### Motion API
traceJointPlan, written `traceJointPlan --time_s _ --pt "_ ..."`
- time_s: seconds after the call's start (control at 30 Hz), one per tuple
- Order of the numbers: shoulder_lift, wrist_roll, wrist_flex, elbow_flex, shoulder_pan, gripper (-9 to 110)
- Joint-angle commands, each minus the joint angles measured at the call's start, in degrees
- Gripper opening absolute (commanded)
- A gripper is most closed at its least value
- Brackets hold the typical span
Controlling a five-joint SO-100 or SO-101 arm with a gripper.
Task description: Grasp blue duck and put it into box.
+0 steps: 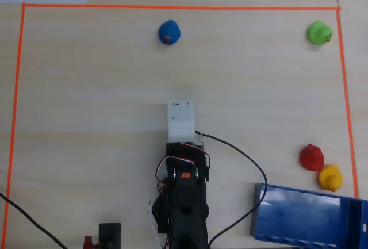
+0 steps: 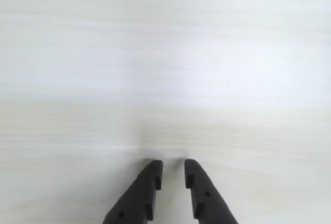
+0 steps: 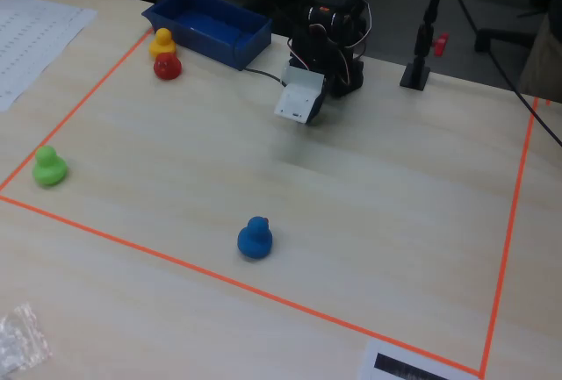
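Note:
The blue duck stands alone at the far middle of the taped area in the overhead view; in the fixed view it is near the front tape line. The blue box sits at the bottom right of the overhead view and at the back left of the fixed view. My gripper hovers over bare table, its black jaws nearly together with only a thin slit and nothing between them. The duck does not show in the wrist view. The arm is folded back near its base, far from the duck.
A green duck stands in the far right corner. A red duck and a yellow duck sit just beside the box. Orange tape frames the work area. The white wrist block and black cables lie near the base.

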Motion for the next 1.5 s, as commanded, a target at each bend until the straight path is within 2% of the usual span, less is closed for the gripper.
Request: traceJointPlan --time_s 0.0,0.27,0.37,0.43,0.53,0.67,0.83,1.03,1.27,1.47 --pt "-0.35 0.0 0.7 0.44 0.35 3" --pt "-0.35 0.0 0.7 0.44 0.62 0" --pt "-0.35 -3.52 0.44 0.44 -0.79 0" --pt "-0.35 -7.47 -2.29 0.0 -0.26 0" --pt "-2.55 -6.15 -7.47 -3.25 -1.67 0" --pt "-9.84 -2.46 -10.63 -11.51 -7.56 0" --pt "-20.92 -2.64 -11.25 -23.2 -13.36 2" --pt "-37.09 -3.6 -22.32 -36.21 -13.8 11" --pt "-55.46 -3.6 -25.58 -53.09 -13.36 15" --pt "-64.34 -4.13 -24.08 -58.8 -15.29 20"
